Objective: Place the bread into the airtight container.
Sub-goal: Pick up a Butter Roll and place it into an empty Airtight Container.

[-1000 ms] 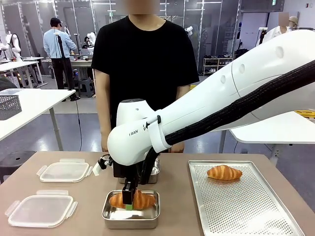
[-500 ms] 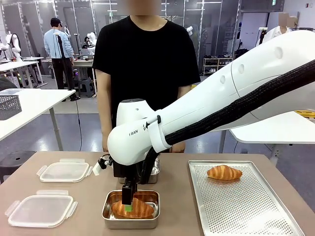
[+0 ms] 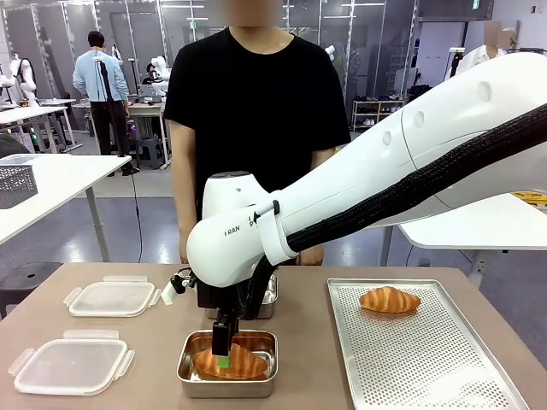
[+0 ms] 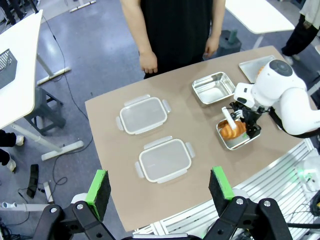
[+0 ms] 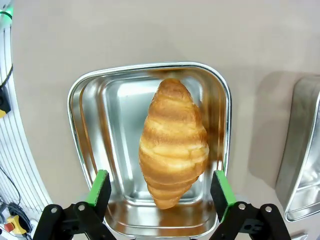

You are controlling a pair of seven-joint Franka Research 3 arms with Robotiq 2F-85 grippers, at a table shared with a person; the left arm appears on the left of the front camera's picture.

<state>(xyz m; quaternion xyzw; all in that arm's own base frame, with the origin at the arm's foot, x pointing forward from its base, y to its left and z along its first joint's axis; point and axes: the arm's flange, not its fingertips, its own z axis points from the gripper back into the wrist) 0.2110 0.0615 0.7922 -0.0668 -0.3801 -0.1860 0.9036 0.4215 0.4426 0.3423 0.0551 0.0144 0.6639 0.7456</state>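
A golden croissant (image 5: 174,142) lies lengthwise in a steel container (image 5: 75,125) near the table's front edge. My right gripper (image 5: 159,192) hangs open just above it, its green pads (image 5: 100,186) on either side and clear of the bread. In the front view the same gripper (image 3: 222,343) hovers over the croissant (image 3: 238,366) in the container (image 3: 227,387). My left gripper (image 4: 159,187) is open and empty, high above the table, looking down on the two lids.
A second croissant (image 3: 389,299) rests on the perforated tray (image 3: 427,363) at the right. An empty steel container (image 3: 270,295) sits behind my right arm. Two clear lids (image 3: 111,299) (image 3: 70,366) lie at the left. A person stands at the far edge.
A second ago the croissant was held in my right gripper above the container. It now lies on the container's bottom, and the gripper has opened. No change over the last half second.
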